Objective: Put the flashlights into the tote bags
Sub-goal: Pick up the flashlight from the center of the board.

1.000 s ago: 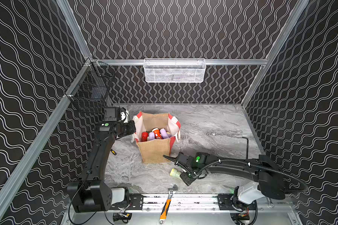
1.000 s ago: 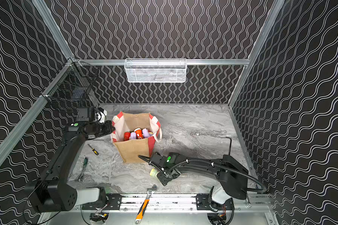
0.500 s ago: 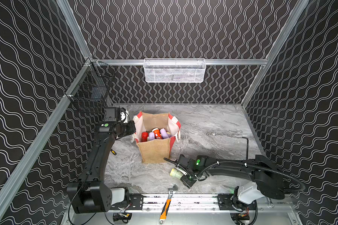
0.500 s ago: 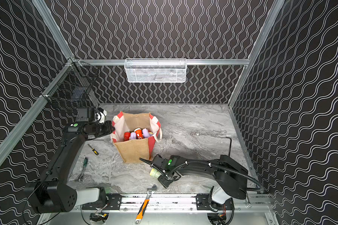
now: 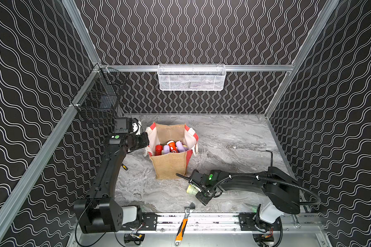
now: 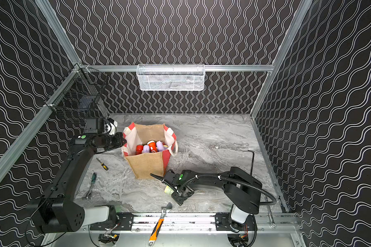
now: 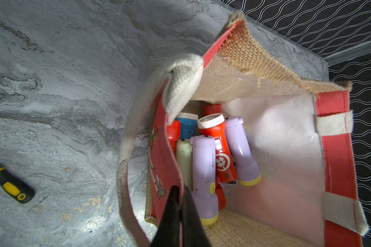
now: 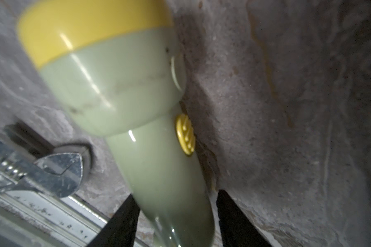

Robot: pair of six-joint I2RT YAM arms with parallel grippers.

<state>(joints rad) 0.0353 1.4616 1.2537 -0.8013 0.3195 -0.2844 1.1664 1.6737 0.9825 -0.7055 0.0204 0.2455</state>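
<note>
Right wrist view: pale green flashlight (image 8: 150, 107), yellow rim, lies on its side on the table (image 5: 233, 139). Its handle runs back between the fingers of the right gripper (image 8: 176, 195). One finger is against the handle and a sliver of gap shows at the other, so the jaws straddle it but are not clamped. Both top views put it in front of the tote bag (image 5: 169, 166), apart from it and near the front rail, with the head of the adjustable wrench (image 8: 41, 171) just beside it.

Handling, my guess: hollow plastic, light, rigid, glossy, so slippery. The round barrel may roll or squirt out of a loose pinch. Best hold is mid-handle behind the flared head, which would stop it sliding through. The yellow switch is on the side, so avoid pressing it.

Right arm: stretched low across the front of the table, forearm near level, gripper pointing down at table height.

Left gripper (image 7: 180, 192): clenched on the bag's red side panel at the rim, holding the mouth open. Left arm reaches up and forward, wrist bent toward the bag.

Flashlights in the bag (image 7: 203, 171): red, lilac, pale green, one blue, piled at the bottom. There is room on top.
</note>
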